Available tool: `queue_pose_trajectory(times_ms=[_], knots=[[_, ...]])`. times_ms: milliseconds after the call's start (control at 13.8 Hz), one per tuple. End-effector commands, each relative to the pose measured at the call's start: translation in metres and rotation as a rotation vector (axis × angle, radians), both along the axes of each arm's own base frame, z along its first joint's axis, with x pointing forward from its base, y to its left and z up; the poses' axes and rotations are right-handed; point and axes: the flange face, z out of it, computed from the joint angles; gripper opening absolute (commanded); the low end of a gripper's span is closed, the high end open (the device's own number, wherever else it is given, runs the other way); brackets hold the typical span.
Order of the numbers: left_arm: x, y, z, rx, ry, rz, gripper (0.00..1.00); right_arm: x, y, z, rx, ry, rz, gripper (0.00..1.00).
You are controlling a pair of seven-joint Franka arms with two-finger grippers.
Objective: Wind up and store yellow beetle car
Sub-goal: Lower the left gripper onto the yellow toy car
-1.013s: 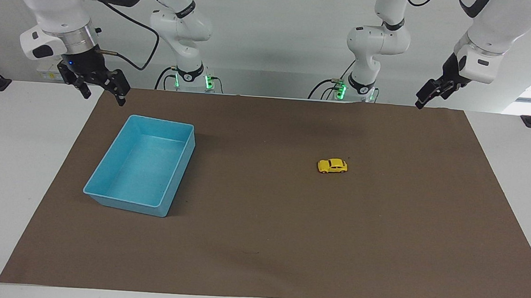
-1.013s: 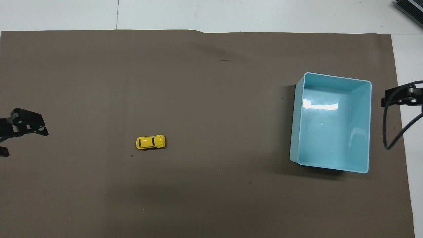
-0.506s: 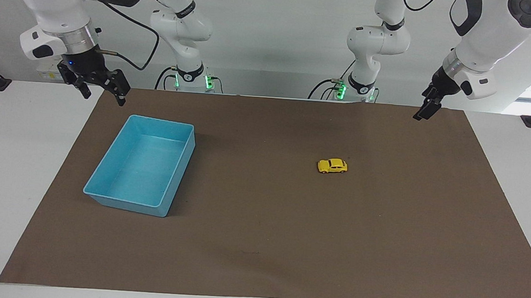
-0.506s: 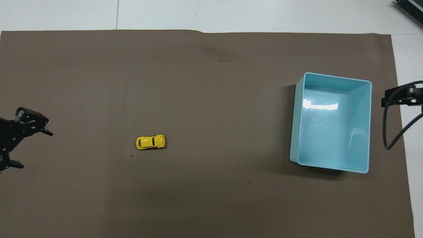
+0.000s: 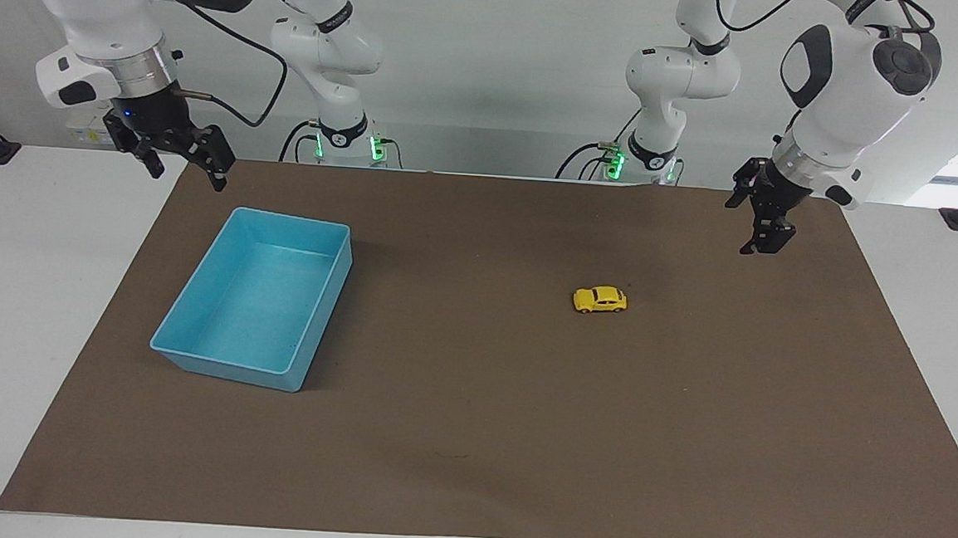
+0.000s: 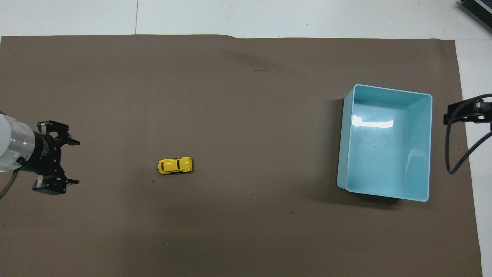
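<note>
The yellow beetle car stands on its wheels on the brown mat, toward the left arm's end; it also shows in the overhead view. My left gripper is open and empty, up in the air over the mat beside the car; the overhead view shows its fingers spread wide. My right gripper is open and empty and waits over the mat's edge beside the blue tray.
The blue tray is empty and lies toward the right arm's end of the mat. White table surrounds the mat. A black cable hangs by the right gripper.
My left gripper has swung in from the table's end over the mat toward the car and has come lower. The right arm, car and tray have not moved.
</note>
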Motion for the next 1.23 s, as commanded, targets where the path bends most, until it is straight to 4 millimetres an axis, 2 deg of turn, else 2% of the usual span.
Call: queue_pose_trajectory(times_ms=[0,72,289,362,506,651,723,868,1013,1085,1157], knots=[[-0.007,-0.024,-0.029,-0.018,-0.025,0.079,1.0,-0.002,-0.002,0.004,0.018,0.004,0.01,1.0],[-0.008,-0.033,-0.042,-0.03,-0.033,0.098,1.0,-0.002,-0.002,0.004,0.018,0.004,0.01,1.0],[-0.009,-0.046,-0.061,-0.104,-0.057,0.162,1.0,-0.002,-0.002,0.004,0.018,0.004,0.01,1.0],[-0.007,-0.051,-0.076,-0.113,-0.046,0.168,1.0,-0.002,-0.002,0.004,0.018,0.004,0.01,1.0],[-0.003,-0.084,-0.103,-0.109,-0.035,0.156,1.0,-0.002,-0.002,0.004,0.018,0.004,0.01,1.0],[-0.001,-0.106,-0.123,-0.105,-0.051,0.189,1.0,-0.002,-0.002,0.004,0.018,0.004,0.01,1.0],[0.0,-0.11,-0.132,-0.105,-0.061,0.201,1.0,-0.002,-0.002,0.004,0.018,0.004,0.01,1.0],[-0.009,-0.13,-0.154,-0.097,-0.053,0.183,1.0,-0.002,-0.002,0.004,0.018,0.004,0.01,1.0],[-0.011,-0.13,-0.159,-0.116,-0.08,0.239,1.0,-0.002,-0.002,0.004,0.018,0.004,0.01,1.0],[-0.012,-0.136,-0.162,-0.118,-0.089,0.248,1.0,-0.002,-0.002,0.004,0.018,0.004,0.01,1.0],[-0.015,-0.146,-0.174,-0.112,-0.078,0.237,1.0,-0.002,-0.002,0.004,0.018,0.004,0.01,1.0]])
